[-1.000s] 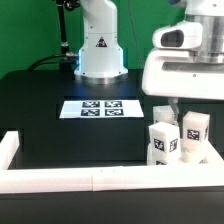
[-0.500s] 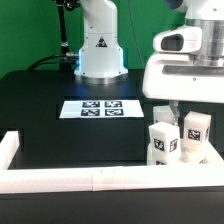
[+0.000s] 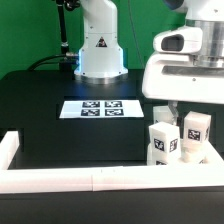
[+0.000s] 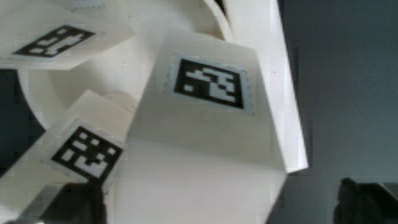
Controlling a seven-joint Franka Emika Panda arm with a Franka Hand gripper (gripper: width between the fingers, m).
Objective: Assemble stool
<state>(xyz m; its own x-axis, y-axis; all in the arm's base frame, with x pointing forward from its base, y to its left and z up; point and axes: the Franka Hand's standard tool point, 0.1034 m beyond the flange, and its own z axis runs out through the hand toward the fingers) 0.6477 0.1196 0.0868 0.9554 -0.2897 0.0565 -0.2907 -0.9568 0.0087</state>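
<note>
Three white stool legs with black-and-white tags stand bunched at the exterior view's right, one [image 3: 162,141] in front and one [image 3: 195,128] behind it. My gripper [image 3: 172,112] hangs right over them, its big white body hiding what lies behind. In the wrist view a tagged leg [image 4: 205,120] fills the space between my dark fingertips [image 4: 365,200], with a dark gap left beside one finger. My gripper [image 4: 214,205] is open around that leg. I cannot make out the round seat disc.
The marker board [image 3: 98,108] lies flat mid-table in front of the robot base [image 3: 100,50]. Long white border rails [image 3: 90,178] run along the front edge and turn up at the exterior view's left corner [image 3: 8,148].
The gripper's body sank slightly toward the legs one second ago and has held still since. The legs have not moved.
</note>
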